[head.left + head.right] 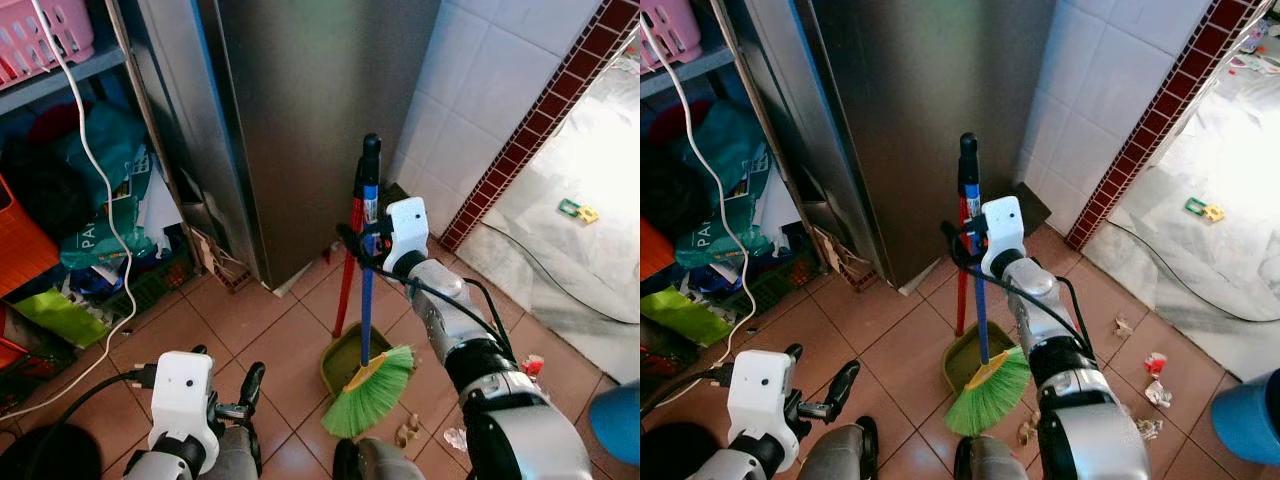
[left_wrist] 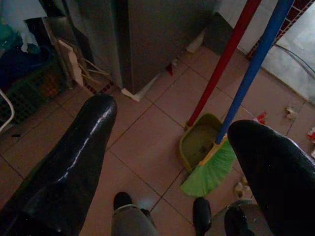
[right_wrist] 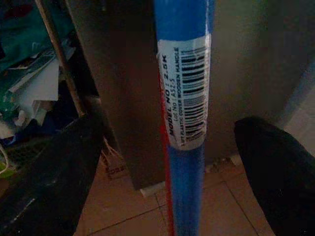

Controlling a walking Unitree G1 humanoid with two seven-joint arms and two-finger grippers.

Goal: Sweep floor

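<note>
Broom (image 1: 367, 290): it is standing upright before the fridge (image 1: 300, 110), green bristles touching the dustpan (image 1: 345, 362).
Right gripper (image 3: 167, 147): fingers are spreading around the blue handle, not clamping.
Left gripper (image 2: 167, 162): it is hanging open above the floor tiles (image 1: 270, 340).

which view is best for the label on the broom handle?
Right wrist view: the label faces the camera close up between the right gripper's open fingers, barcode and print visible. In the eye views it is a small pale patch on the blue handle. The left wrist view has the handle, no label discernible.
</note>
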